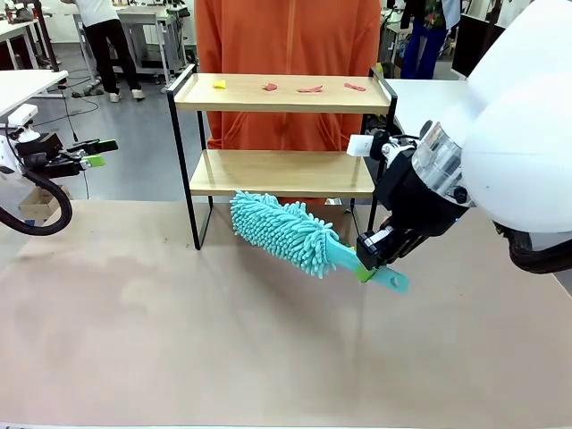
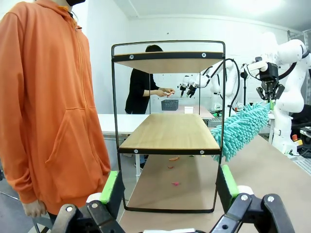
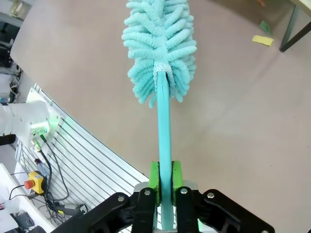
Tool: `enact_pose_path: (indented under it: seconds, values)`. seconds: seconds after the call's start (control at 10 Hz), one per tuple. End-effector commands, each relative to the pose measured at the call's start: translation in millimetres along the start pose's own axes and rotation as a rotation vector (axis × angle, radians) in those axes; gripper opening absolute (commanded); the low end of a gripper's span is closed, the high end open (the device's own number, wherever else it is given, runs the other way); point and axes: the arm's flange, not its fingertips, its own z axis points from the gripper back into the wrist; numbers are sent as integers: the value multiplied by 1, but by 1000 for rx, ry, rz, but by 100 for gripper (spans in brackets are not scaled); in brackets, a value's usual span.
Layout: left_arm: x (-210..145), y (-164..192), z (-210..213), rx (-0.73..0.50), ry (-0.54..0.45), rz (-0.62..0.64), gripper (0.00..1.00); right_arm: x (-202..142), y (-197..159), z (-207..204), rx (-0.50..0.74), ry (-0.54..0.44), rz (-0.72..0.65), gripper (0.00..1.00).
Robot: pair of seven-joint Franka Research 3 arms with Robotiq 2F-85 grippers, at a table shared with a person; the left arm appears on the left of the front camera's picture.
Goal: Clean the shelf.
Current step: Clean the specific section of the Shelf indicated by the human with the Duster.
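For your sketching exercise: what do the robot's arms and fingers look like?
The right arm is white, bulky and rounded. Its fingers are black with green pads, like the left fingers. A black cable loops beneath the left arm.

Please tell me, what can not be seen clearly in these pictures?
Front view: scraps on the shelf top, too small to identify.
Front view: right front post, partly behind the right gripper.
Left wrist view: top board's upper face, seen from below.
Right wrist view: duster handle end, hidden between the fingers.
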Motion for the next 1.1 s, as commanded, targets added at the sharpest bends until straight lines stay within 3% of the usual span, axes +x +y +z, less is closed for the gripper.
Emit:
enact_pose_path:
  seconds: [0.0,0.4,0.6,0.7,1.0]
  values:
    - [3,-1,0,-8,6,-11,100,19,16,-23,-64,-15,-85,13]
    - [3,-1,0,-8,6,-11,100,60,59,-85,-50,-71,-204,13]
    - [3,-1,0,-8,6,-11,100,83,83,-113,-120,-126,-333,13]
    - [3,-1,0,-8,6,-11,100,98,90,-128,-94,-141,-395,13]
    - [3,-1,0,-8,6,-11,100,147,107,-165,-166,-212,-468,13]
